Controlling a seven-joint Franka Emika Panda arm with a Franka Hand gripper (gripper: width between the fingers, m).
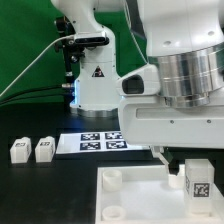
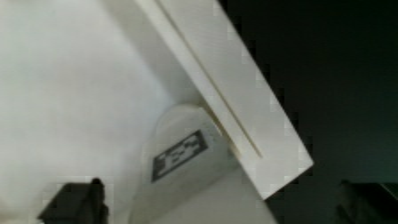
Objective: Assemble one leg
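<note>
One leg (image 1: 198, 183), a white block with a black-and-white tag, stands at the exterior view's right, at the right edge of the large white tray-like part (image 1: 140, 200). My gripper (image 1: 183, 165) hangs right over it. In the wrist view the same leg (image 2: 187, 165) lies between my two dark fingers (image 2: 75, 200), which stand wide apart with gaps on both sides. The gripper (image 2: 221, 208) is open around the leg. The tray-like part's rim (image 2: 222, 80) runs slantwise past the leg.
Two more legs (image 1: 20, 150) (image 1: 44, 149) lie side by side at the exterior view's left on the black table. The marker board (image 1: 100, 142) lies behind the tray-like part, before the arm's white base (image 1: 95, 80). A round corner socket (image 1: 113, 178) shows on the tray-like part.
</note>
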